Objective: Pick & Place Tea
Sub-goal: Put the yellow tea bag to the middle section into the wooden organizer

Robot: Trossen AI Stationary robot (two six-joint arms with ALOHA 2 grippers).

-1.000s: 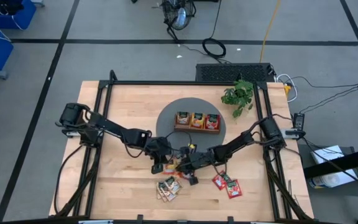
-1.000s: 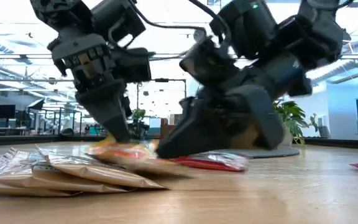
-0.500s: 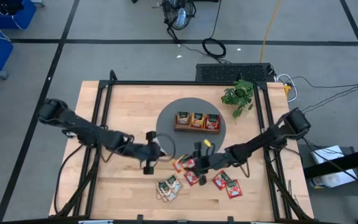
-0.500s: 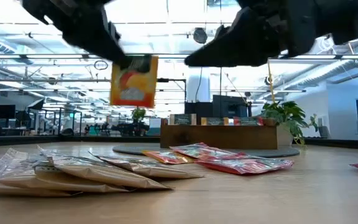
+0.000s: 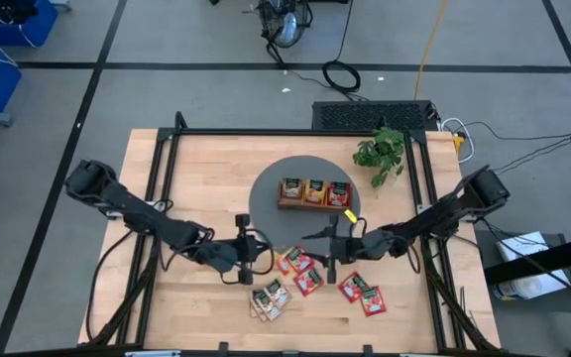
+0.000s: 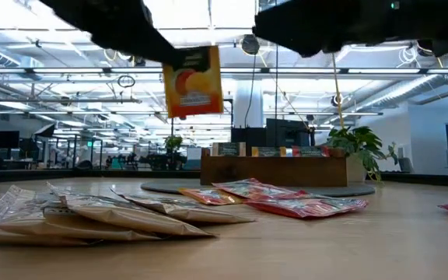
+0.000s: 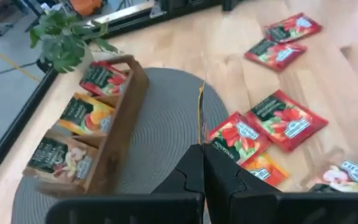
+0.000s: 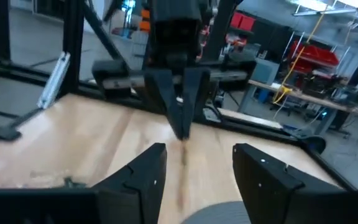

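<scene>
Above the table's front middle, I see my left gripper [image 5: 257, 250] clamped on an orange sachet [image 6: 194, 81], dangling clear of the wood. Facing it, my right gripper [image 8: 194, 171] hangs spread and empty. Red sachets [image 5: 302, 273] lie flat beneath; tan ones [image 5: 270, 299] nearer the front edge.

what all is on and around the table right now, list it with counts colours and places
wooden tray: one, brown, three compartments each showing a sachet, on the mat
round mat: one, grey, table centre
plant: one, green, far right corner
red sachets: two, near right; more red ones beside an orange one, near centre
tan sachets: small pile, near edge
orange sachet: one, hanging in the air
left claw: shut on the orange sachet, above the table
right claw: open, empty, facing the left claw
</scene>
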